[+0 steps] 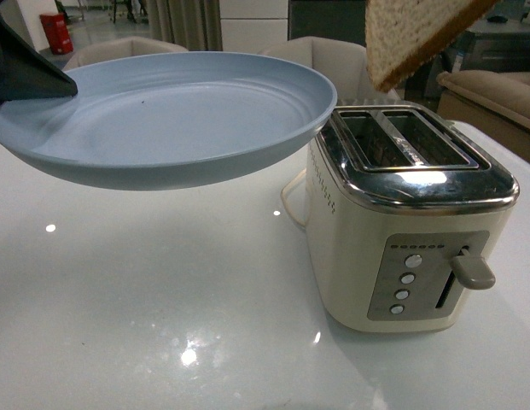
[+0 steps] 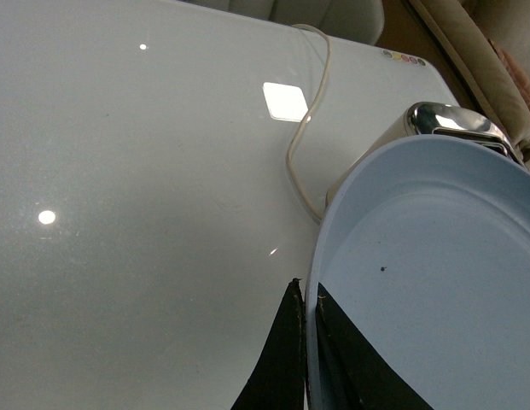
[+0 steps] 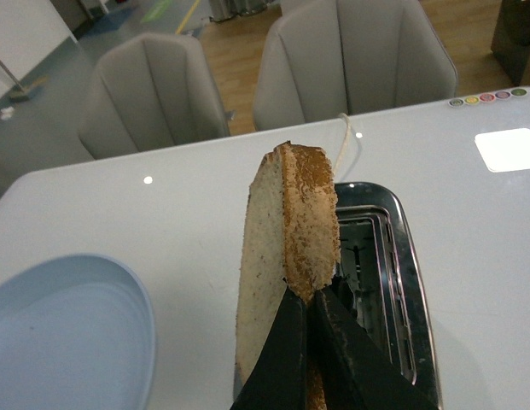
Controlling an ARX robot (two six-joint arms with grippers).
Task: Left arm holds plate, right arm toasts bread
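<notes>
Your blue plate (image 1: 162, 128) is closest, up in the air beside the toaster (image 1: 410, 213). The bread (image 3: 265, 256) hangs above the toaster, squeezed in your right claw (image 3: 309, 295). Your left claw (image 2: 305, 299) pinches the plate's rim.

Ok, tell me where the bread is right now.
Front view, upper right: the bread hangs above the toaster slots, pinched by the right claw.

The front view sits low, facing across the white table (image 1: 119, 325), close to the toaster (image 1: 410, 248) at the frame's right. The left wrist view looks steeply down beside the plate (image 2: 435, 273). The right wrist view looks down past the bread (image 3: 263, 256). All three share plate and toaster.
</notes>
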